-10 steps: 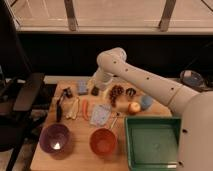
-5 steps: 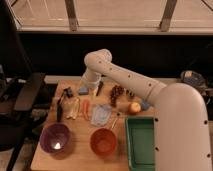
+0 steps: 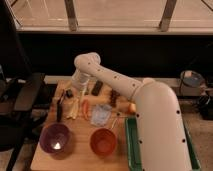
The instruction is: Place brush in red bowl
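At near left, a purple bowl (image 3: 55,138). Just beyond it, the brush (image 3: 60,107), flat on the table (image 3: 77,158), untouched. Right of that, at the far edge, the gripper (image 3: 81,92), spread open, holding nothing. At near middle, the red bowl (image 3: 103,141), apart from the brush

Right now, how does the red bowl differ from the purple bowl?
The red bowl is orange-red; the purple bowl is dark violet. The red bowl sits near the front middle, beside the green tray; the purple bowl sits at the front left corner. Both are round, upright and similar in size. The end effector is at the far side of the table, over neither.
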`<state>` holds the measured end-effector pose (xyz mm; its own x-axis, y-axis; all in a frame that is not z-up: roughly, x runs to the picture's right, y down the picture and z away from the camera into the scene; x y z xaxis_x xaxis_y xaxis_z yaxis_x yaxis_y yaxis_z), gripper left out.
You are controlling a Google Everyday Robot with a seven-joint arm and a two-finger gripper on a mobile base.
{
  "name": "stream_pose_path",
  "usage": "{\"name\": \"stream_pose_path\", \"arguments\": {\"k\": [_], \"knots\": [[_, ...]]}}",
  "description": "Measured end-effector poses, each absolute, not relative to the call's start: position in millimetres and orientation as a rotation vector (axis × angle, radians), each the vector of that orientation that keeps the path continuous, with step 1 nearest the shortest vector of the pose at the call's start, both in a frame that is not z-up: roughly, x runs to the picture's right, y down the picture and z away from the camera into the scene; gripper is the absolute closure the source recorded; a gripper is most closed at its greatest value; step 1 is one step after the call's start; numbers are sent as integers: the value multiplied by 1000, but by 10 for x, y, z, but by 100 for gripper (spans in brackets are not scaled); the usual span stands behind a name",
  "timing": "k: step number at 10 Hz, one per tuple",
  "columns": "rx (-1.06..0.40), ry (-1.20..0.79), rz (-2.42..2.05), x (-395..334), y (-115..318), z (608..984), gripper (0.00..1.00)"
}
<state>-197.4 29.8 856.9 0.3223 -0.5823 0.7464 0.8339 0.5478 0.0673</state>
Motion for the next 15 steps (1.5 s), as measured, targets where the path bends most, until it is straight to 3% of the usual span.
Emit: {"name": "stream_pose_path", "arguments": {"k": [3, 9, 15], "knots": [[-349, -888, -1003, -2479, 327, 8547, 35], [-351, -920, -1039, -2537, 380, 8590, 35], [-368, -927, -1101, -2740, 550, 8901, 35]]}}
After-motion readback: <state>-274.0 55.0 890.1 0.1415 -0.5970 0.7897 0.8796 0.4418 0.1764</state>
